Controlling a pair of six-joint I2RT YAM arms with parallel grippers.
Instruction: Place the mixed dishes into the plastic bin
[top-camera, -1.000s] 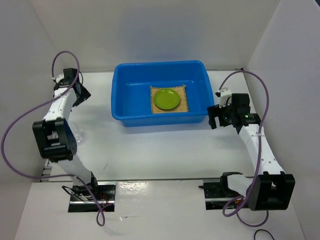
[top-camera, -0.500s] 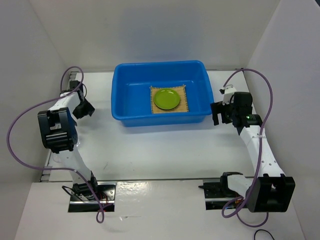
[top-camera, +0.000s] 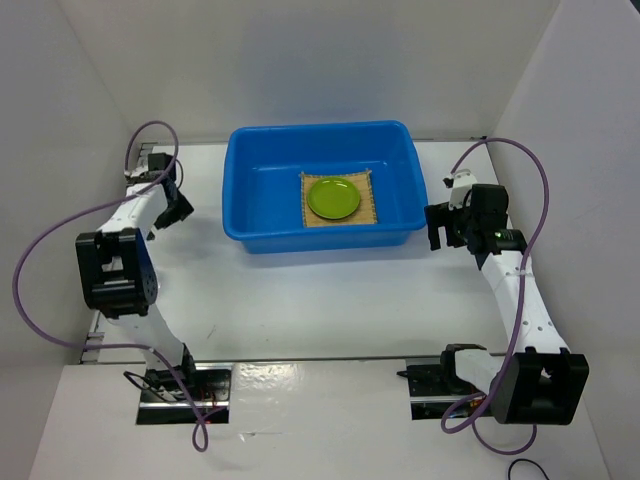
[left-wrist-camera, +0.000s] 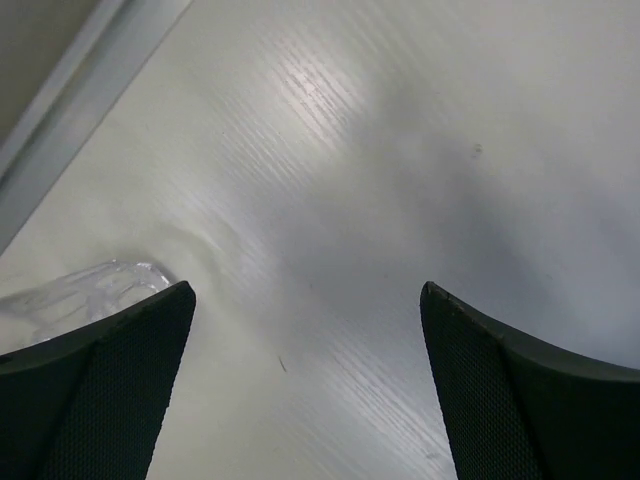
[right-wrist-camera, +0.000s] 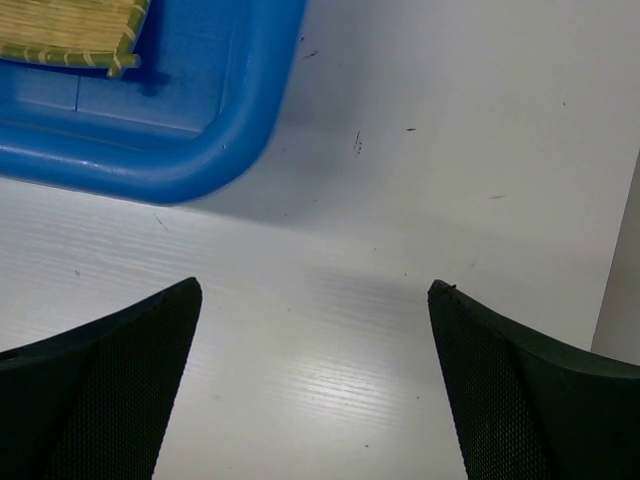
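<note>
- While its two black fingers stand wide apart with nothing between them, the left gripper hangs over the white table.
- At 8 o'clock in the left wrist view, a small clear drinking glass shows just past the tip of one finger. It is partly hidden, so I cannot tell whether the two touch, nor whether the glass stands or lies.
- Seen from above, this gripper sits at 9 o'clock of the large bright blue rectangular plastic bin, apart from its wall. I cannot pick the glass out in that view.
- The right gripper is likewise spread wide and holds nothing, with bare table beneath it.
- At 10 o'clock in the right wrist view lies a rounded corner of the bin, apart from the fingers. At 11 o'clock, inside it, is a corner of the tan woven square bamboo mat.
- From above, the right gripper is at 3 o'clock of the bin, just beside its short wall — not over the opening.
- The mat lies flat on the bin's floor towards 4 o'clock, and the small round lime-green plate rests on its middle.
- Further out, the left arm and the right arm run back to bases at 7 and 5 o'clock of the top view — each with a purple cable looping alongside.
</note>
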